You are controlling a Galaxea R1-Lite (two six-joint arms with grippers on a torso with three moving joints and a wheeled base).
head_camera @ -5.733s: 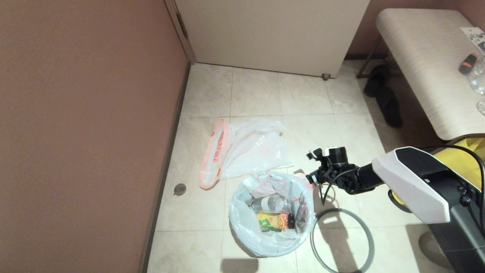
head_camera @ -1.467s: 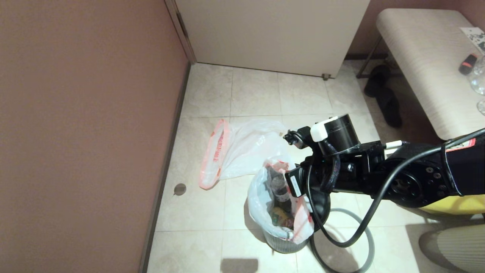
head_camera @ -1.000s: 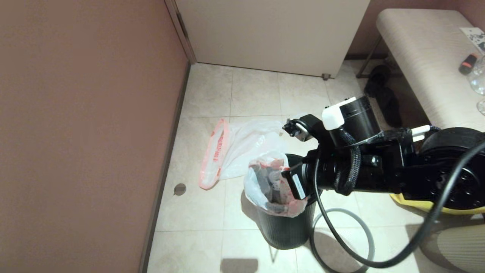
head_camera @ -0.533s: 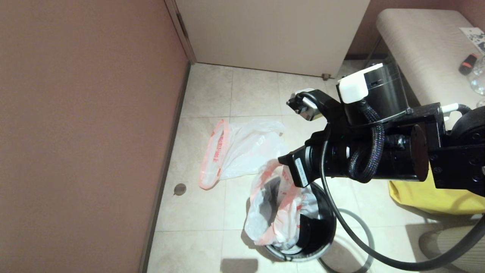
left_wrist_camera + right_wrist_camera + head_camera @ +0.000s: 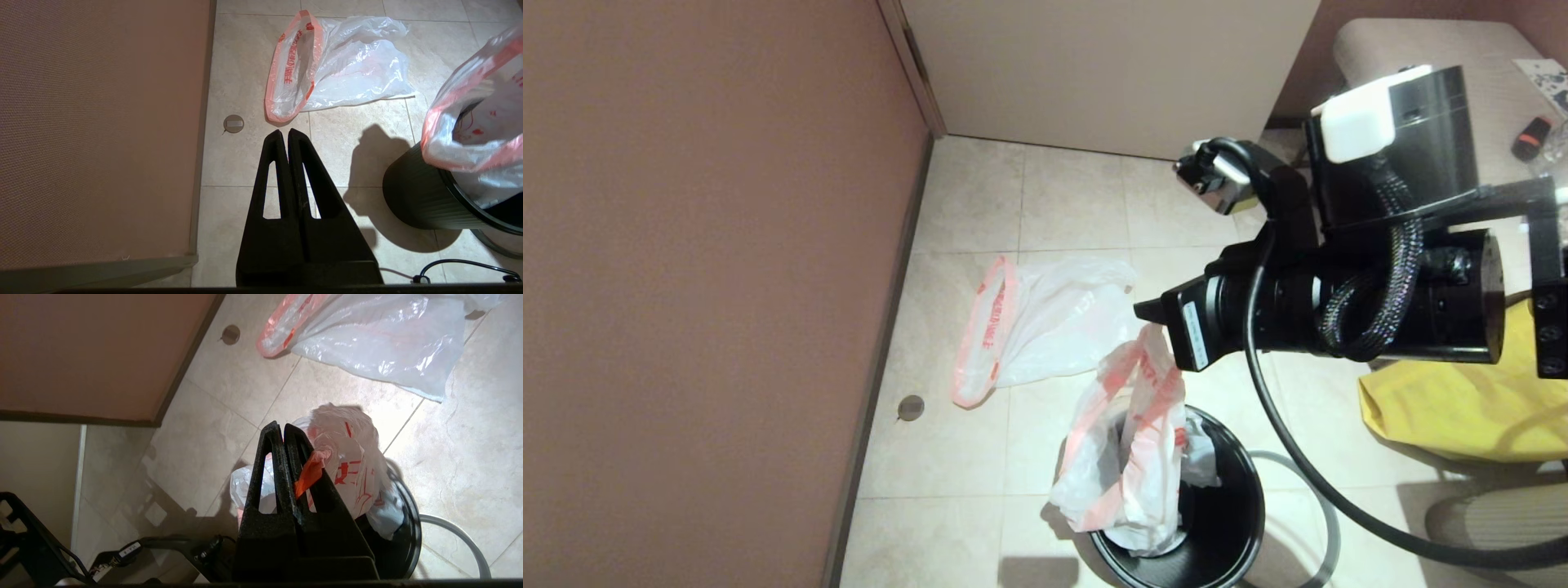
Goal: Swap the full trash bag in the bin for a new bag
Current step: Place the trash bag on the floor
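My right gripper [image 5: 280, 428] is shut on the orange-red rim of the full trash bag [image 5: 359, 457], high above the floor. In the head view the full trash bag [image 5: 1127, 457] hangs stretched from the right gripper [image 5: 1150, 320], and its lower part sits inside the mouth of the bin [image 5: 1225, 523]. The bin [image 5: 416, 200] is black and round. The new bag [image 5: 1045, 327] lies limp and flat on the tiles beyond the bin. My left gripper [image 5: 284, 132] hangs shut and empty over the floor, left of the bin.
The grey hoop rim [image 5: 1327, 531] lies on the floor right of the bin. A yellow fabric bag [image 5: 1445, 408] sits at the right, below a bench [image 5: 1486, 41]. A brown wall [image 5: 686, 286] runs along the left, with a floor drain [image 5: 911, 407] beside it.
My right gripper has risen and moved away with the bag's rim, drawing the bag up and stretching it out of the bin. The bin has come down toward the near edge.
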